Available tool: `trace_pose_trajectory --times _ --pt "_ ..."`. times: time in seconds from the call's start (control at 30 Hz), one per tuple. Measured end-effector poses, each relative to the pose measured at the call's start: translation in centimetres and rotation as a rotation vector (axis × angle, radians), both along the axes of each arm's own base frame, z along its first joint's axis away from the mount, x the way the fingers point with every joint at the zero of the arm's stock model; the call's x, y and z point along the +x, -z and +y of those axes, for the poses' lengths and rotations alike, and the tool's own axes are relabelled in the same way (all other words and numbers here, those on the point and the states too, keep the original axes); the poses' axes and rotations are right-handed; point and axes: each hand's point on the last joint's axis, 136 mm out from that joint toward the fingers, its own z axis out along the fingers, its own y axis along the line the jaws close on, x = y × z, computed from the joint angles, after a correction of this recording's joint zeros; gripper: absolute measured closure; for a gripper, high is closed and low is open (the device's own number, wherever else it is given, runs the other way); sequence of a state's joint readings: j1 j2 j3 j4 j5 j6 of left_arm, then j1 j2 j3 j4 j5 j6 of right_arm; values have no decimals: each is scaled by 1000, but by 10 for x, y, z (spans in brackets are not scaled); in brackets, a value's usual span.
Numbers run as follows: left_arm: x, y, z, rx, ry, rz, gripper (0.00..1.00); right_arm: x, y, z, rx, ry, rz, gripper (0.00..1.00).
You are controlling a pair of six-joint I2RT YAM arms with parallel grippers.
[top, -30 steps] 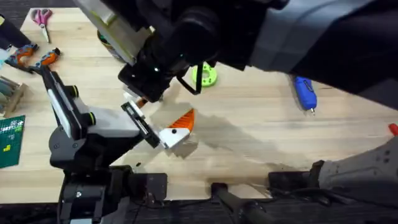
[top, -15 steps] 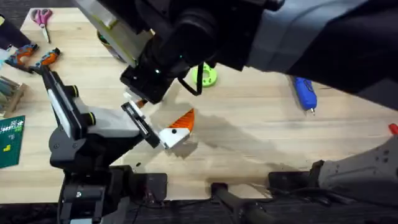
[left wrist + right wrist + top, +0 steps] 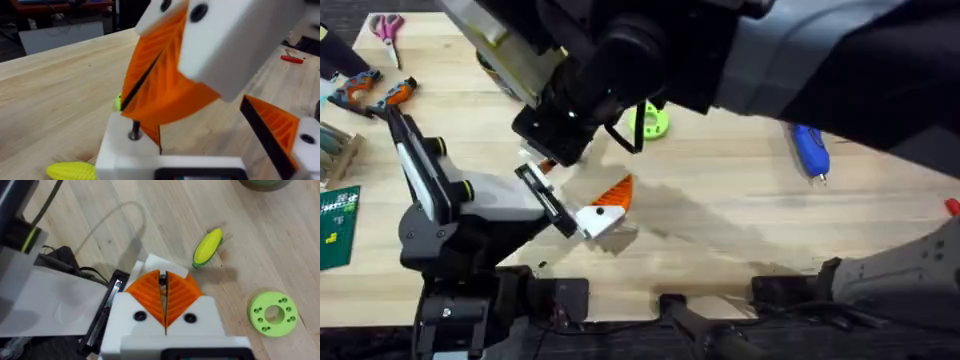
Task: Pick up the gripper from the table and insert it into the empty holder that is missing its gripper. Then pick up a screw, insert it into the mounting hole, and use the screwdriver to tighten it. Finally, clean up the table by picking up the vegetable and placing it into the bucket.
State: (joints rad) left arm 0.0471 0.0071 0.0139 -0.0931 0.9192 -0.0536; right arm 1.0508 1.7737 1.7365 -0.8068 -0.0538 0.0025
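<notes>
While wood table (image 3: 720,230) bears screwdriver (image 3: 810,150) | right gripper (image 3: 162,276) closed | left gripper (image 3: 613,207) spread

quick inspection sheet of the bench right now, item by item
surface: wooden table, no spills seen
job's things: screwdriver lying on the table's right side; vegetable on the wood, outside the bucket; holder with a screw standing in it
clutter: lime ring, scissors, pliers
grippers: right gripper shut on the screw; left gripper open
cables: black loop on the right arm
surroundings: dim room behind, detail unclear
</notes>
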Motion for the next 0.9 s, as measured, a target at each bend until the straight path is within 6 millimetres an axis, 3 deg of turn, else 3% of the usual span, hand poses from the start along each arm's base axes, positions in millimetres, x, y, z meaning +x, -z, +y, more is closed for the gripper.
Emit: trace_pose_trajectory --times 0.6,0.9 --pt "0 0 0 0 -1 -1 14 2 13 4 -23 -2 17 973" --pt "0 0 0 1 -4 -2 16 4 12 1 -26 -1 22 494"
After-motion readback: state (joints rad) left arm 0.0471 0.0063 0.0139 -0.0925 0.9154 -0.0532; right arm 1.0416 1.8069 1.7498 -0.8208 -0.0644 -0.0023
